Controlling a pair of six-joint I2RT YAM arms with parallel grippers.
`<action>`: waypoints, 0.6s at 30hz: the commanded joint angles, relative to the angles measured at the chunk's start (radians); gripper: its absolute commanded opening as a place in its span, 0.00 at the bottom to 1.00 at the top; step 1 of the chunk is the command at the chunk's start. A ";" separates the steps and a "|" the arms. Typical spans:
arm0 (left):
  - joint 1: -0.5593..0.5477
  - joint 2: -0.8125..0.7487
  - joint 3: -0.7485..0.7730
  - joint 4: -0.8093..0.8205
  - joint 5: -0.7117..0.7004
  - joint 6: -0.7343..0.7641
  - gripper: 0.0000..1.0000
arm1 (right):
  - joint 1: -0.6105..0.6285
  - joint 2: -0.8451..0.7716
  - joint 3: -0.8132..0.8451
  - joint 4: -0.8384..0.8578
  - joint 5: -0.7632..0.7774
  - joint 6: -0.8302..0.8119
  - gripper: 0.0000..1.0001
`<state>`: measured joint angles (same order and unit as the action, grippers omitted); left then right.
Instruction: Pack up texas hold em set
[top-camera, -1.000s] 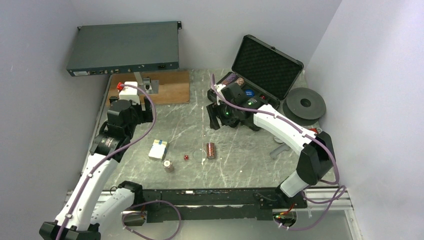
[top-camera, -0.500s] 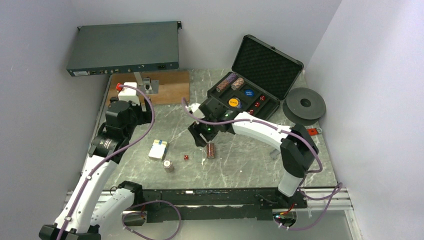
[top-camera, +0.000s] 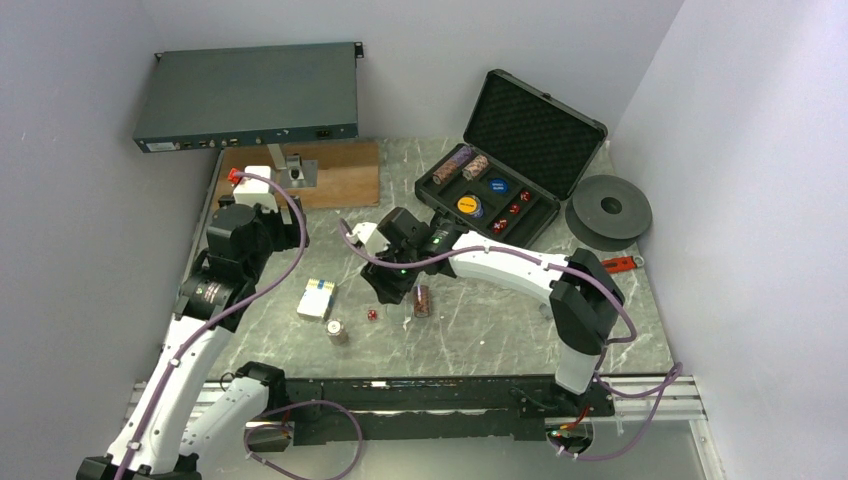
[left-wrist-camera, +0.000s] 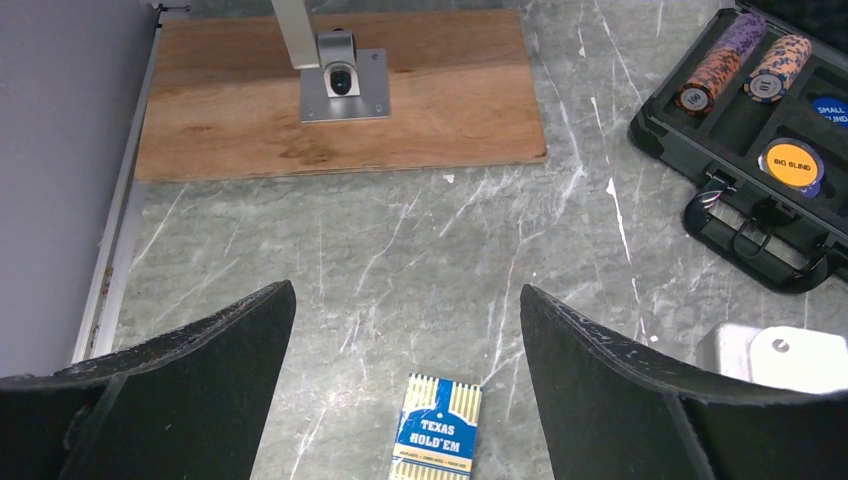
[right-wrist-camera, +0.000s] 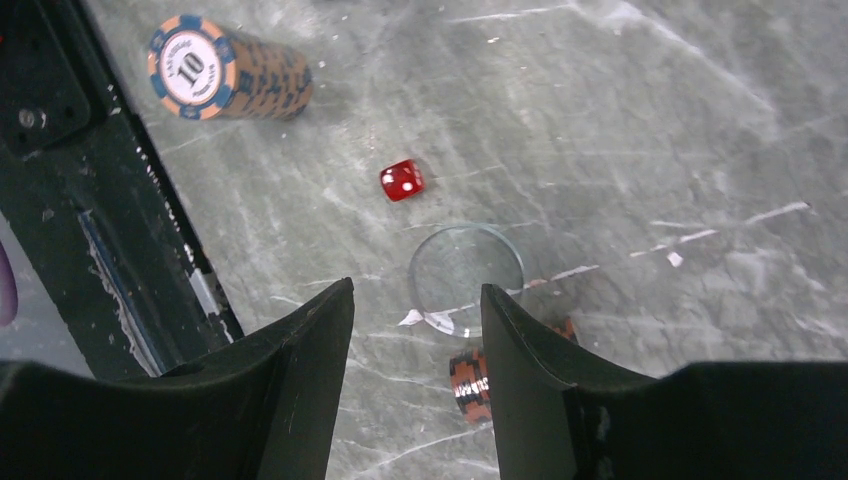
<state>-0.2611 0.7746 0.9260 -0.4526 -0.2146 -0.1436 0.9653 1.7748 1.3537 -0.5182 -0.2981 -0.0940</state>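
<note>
The open black case (top-camera: 500, 192) holds two chip rolls (top-camera: 467, 162), a blue button and an orange Big Blind button (left-wrist-camera: 793, 163). On the table lie the Texas Hold'em card deck (top-camera: 317, 297), a "10" chip roll (top-camera: 337, 331), a red die (top-camera: 371, 315), a clear disc (right-wrist-camera: 466, 267) and a red chip roll (top-camera: 422, 300). My right gripper (right-wrist-camera: 416, 290) is open and empty, low over the disc, with the red chip roll (right-wrist-camera: 470, 385) partly hidden behind its right finger. My left gripper (left-wrist-camera: 405, 292) is open and empty, above and behind the deck (left-wrist-camera: 437, 425).
A wooden board (top-camera: 320, 175) with a metal bracket (left-wrist-camera: 340, 80) lies at the back left, under a grey rack unit (top-camera: 250, 95). A dark round disc (top-camera: 610, 207) sits right of the case. A small red-handled tool (top-camera: 625, 264) lies near the right arm.
My right arm has swung from the case leftward and toward the near edge, and now hangs over the loose disc, die and chip rolls. The left arm has barely moved.
</note>
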 joint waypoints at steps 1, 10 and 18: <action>0.009 -0.024 0.013 0.018 0.004 -0.008 0.89 | 0.005 0.020 -0.012 0.042 -0.067 -0.095 0.53; 0.034 -0.070 0.002 0.027 -0.018 -0.030 0.89 | 0.004 0.059 -0.079 0.156 -0.067 -0.191 0.53; 0.063 -0.069 0.002 0.029 0.022 -0.041 0.88 | -0.008 -0.024 -0.297 0.398 -0.169 -0.409 0.59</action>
<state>-0.2127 0.7017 0.9218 -0.4530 -0.2146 -0.1638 0.9665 1.8362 1.1584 -0.3103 -0.3897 -0.3470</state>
